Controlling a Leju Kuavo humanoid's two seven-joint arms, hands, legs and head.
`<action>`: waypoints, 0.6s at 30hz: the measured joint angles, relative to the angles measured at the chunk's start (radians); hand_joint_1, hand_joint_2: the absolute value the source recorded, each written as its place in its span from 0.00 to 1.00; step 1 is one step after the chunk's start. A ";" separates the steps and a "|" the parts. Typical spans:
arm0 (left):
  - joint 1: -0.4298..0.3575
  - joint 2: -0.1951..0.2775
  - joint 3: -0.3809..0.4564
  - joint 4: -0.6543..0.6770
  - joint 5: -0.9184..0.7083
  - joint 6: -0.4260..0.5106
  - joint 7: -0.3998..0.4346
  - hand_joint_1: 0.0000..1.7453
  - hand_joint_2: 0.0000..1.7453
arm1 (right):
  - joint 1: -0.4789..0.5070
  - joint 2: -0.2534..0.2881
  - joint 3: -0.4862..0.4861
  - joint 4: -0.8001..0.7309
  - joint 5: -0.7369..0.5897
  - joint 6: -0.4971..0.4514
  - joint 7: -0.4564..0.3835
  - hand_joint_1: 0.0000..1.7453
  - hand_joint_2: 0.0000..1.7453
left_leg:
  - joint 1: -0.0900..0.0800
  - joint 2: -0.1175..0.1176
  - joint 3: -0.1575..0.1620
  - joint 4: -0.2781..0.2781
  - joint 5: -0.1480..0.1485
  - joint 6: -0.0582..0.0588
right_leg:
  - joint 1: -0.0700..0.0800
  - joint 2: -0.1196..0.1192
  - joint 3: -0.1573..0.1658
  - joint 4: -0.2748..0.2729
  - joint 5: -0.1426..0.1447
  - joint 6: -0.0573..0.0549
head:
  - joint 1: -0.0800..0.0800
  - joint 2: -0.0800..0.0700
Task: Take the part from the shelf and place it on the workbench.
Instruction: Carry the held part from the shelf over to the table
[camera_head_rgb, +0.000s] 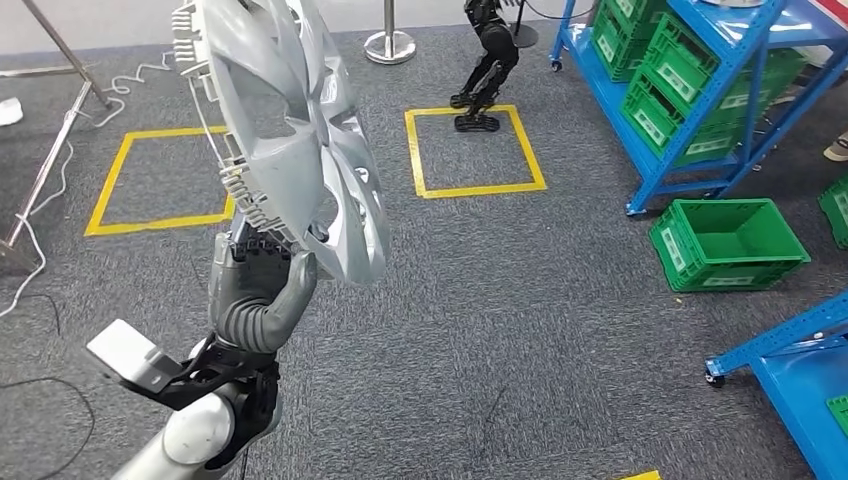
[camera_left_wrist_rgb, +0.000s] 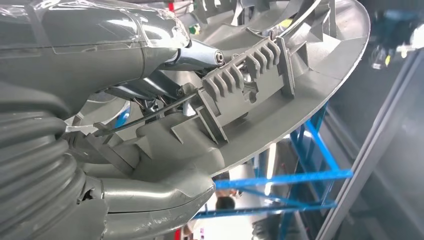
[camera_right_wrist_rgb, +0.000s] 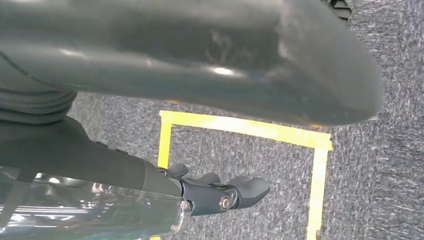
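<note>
One part (camera_head_rgb: 300, 140); left hand (camera_head_rgb: 262, 290) grips it

No text, brand or number could be read. The green crates (camera_head_rgb: 727, 243) on the floor and on the blue shelf (camera_head_rgb: 700, 90) carried white labels, too small and blurred to make out.

Glossy silver plastic wheel cover (camera_head_rgb: 300, 140) with matt grey ribbed clips on its back; the left hand (camera_head_rgb: 262, 290) has a matt grey ribbed cover; rough grey carpet (camera_head_rgb: 520, 300); shiny green plastic crates (camera_head_rgb: 728, 243); blue painted metal shelving (camera_head_rgb: 700, 90)
</note>
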 joint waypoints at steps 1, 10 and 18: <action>0.001 -0.001 -0.001 0.003 0.009 0.000 -0.010 1.00 1.00 | 0.004 -0.003 0.000 0.000 -0.002 -0.002 -0.001 0.00 0.00 | -0.002 -0.009 -0.001 -0.001 0.000 0.012 | 0.001 -0.007 0.001 0.001 -0.002 0.004 | 0.000 0.000; -0.003 -0.009 -0.002 0.041 0.060 -0.004 -0.055 1.00 1.00 | 0.027 -0.026 0.000 0.002 0.004 -0.009 -0.007 0.00 0.00 | -0.014 -0.116 -0.017 -0.003 0.016 0.054 | -0.004 0.056 -0.123 0.278 -0.132 0.006 | 0.011 0.000; -0.011 -0.027 -0.004 0.062 0.062 0.001 -0.068 1.00 1.00 | -0.019 -0.026 0.000 -0.001 0.037 -0.041 -0.025 0.00 0.00 | -0.011 -0.187 -0.031 -0.007 0.035 0.029 | 0.011 0.106 -0.009 -0.001 0.009 -0.040 | 0.012 0.000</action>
